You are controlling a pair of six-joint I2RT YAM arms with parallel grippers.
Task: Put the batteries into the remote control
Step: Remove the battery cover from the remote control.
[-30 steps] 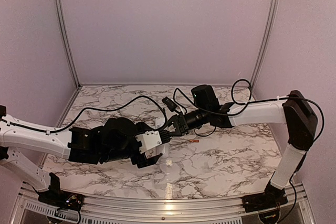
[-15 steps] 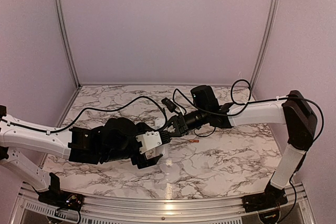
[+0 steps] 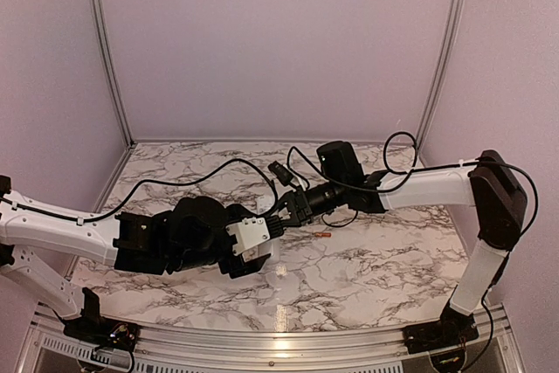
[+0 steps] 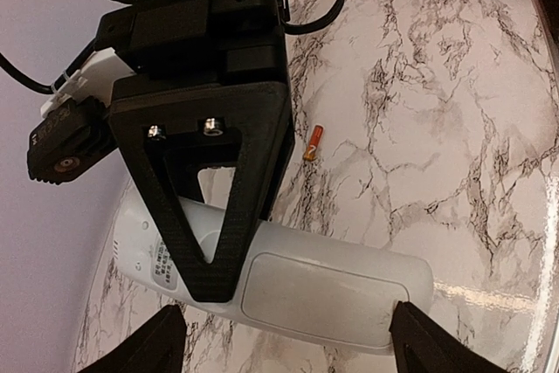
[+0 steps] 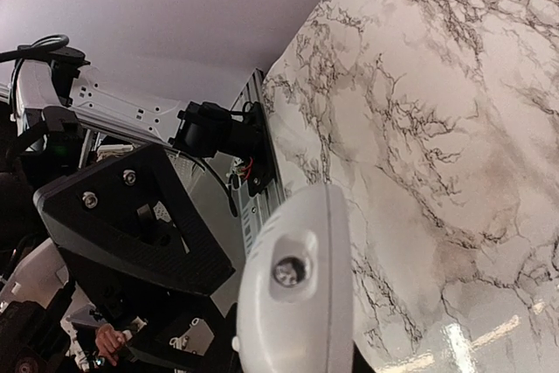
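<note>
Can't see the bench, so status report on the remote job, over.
Left hand open near remote control, back showing. Right hand shut over its back. Orange battery loose on table. Nothing blocking.

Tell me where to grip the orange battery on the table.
Grip the orange battery across its middle, coming straight down. It lies flat on the table with bare marble all round; since it is a slim cylinder, jaws closing on its long sides would likely hold best.

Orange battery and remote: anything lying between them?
Nothing: the left wrist view shows only bare marble tabletop between the orange battery and the remote.
</note>
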